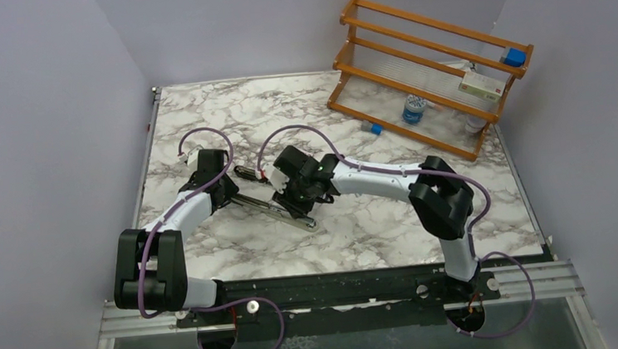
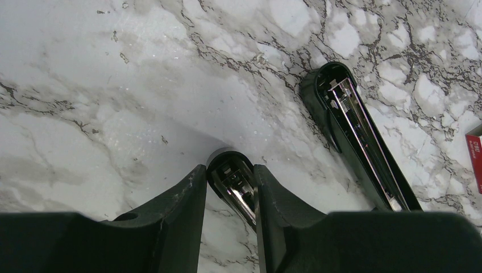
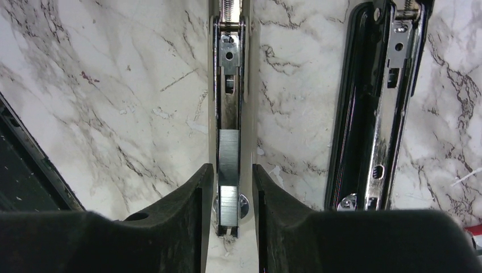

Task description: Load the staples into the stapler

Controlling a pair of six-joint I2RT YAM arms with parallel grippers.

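Stapler (image 1: pixel 256 200) lay fully open on the marble table (image 1: pixel 392 218), well apart from the wooden rack (image 1: pixel 427 73) and to the near left of it, with its two halves stretched flat between both grippers. From above, the wrists covered part of it, but much of its length showed.

The left gripper (image 2: pixel 229 175) was clamped narrowly on a rounded black end of the stapler. The rest of that half was hidden behind the fingers. A second stapler, with a spring in its trough, ran out of sight behind the gripper body.

The right gripper (image 3: pixel 232 170) straddled the silver channel (image 3: pixel 228 79). Its jaws were narrowly parted, with a slit showing on one side of the channel, so they gripped nothing. A staple strip (image 3: pixel 228 153) sat in that channel, its near end in sight between the fingers.

A red box (image 2: pixel 475 153) was cut off by the edge of the left wrist view, its label unreadable. It could not be made out from above.
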